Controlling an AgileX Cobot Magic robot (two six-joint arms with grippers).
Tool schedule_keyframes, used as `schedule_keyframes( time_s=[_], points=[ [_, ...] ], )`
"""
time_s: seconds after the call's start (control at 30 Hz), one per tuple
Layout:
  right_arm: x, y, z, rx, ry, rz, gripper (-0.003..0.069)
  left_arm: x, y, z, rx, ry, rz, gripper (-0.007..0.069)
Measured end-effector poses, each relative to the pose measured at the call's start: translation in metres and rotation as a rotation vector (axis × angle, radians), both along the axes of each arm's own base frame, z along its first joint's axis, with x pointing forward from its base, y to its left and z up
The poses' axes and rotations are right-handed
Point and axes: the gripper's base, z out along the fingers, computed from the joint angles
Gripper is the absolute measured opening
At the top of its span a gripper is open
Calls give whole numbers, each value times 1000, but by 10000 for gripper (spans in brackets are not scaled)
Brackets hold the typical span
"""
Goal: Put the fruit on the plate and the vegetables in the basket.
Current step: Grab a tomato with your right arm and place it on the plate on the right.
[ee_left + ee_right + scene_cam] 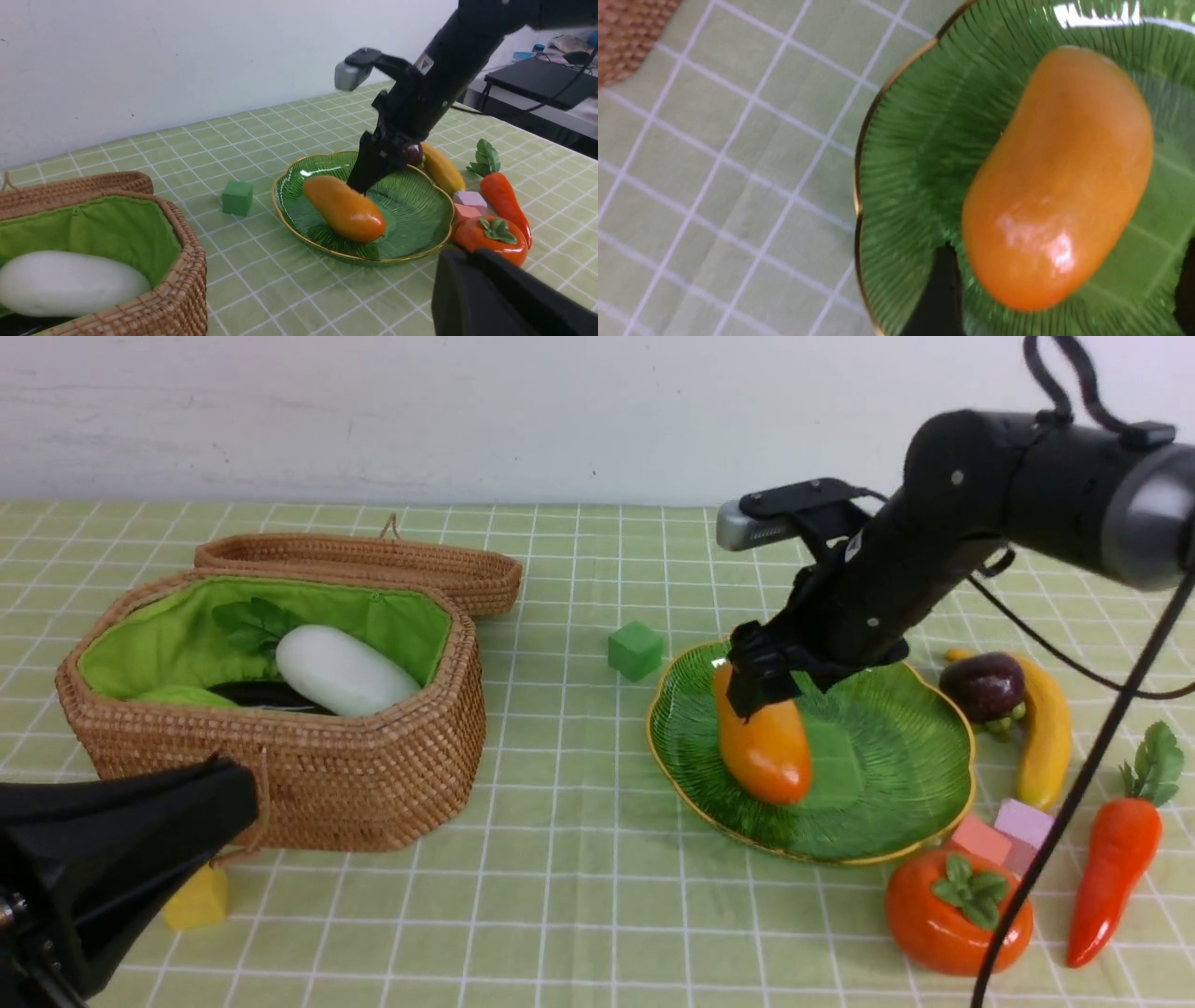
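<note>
The orange-yellow mango (764,747) lies on the green plate (878,775). My right gripper (761,695) hangs just over the mango's far end, open; in the right wrist view its dark fingers (936,284) stand apart from the mango (1059,177) on either side. The basket (373,784) holds the white radish (341,670), the dark eggplant (261,693) and a green gourd (182,695). Mangosteen (982,685), banana (1046,737), persimmon (952,910) and carrot (1116,859) lie on the cloth right of the plate. My left gripper (247,793) is shut and empty, held up in front of the basket.
A green cube (635,650) sits between basket and plate. A yellow cube (196,899) lies by the basket's front corner. Two pink cubes (1004,831) rest against the plate's near right rim. The basket's lid (373,565) lies open behind it. A black cable (1074,803) crosses the right side.
</note>
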Motion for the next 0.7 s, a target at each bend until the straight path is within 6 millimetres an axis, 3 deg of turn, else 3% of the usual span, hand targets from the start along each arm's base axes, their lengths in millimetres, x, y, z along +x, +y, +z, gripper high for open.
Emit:
schedule_keyframes(
  time_s=[0.07, 0.13, 0.2, 0.23, 0.3, 0.4, 0.5, 0.53, 0.57, 0.6, 0.7],
  points=[
    [-8, -3, 10, -15, 26, 4, 542, 0, 0, 0, 1, 2, -4, -13],
    [-30, -14, 32, -71, 94, 9, 391, -1, -2, -1, 5, 12, -25, -13],
    [-37, -18, 39, -89, 92, -3, 328, -2, -3, -2, 7, 18, -38, -13],
    [-45, -23, 41, -109, 99, -24, 239, -3, -4, -2, 10, 25, -52, -13],
    [-58, -31, 41, -126, 118, -76, 132, -4, -4, -3, 12, 31, -64, -13],
    [-85, -52, 28, -156, 191, -181, 58, -4, -5, -3, 12, 35, -71, -13],
    [-104, -73, 13, -163, 248, -273, 68, -4, -5, -3, 12, 35, -71, -11],
    [-115, -88, 0, -139, 272, -351, 113, -4, -5, -3, 12, 35, -72, -11],
    [-117, -89, -2, -139, 272, -352, 113, -4, -5, -3, 12, 36, -73, -11],
    [-121, -101, -13, -85, 290, -434, 191, -4, -5, -3, 12, 36, -73, -11],
    [-122, -115, -31, 37, 301, -553, 360, -4, -5, -3, 12, 36, -73, -11]
  ],
)
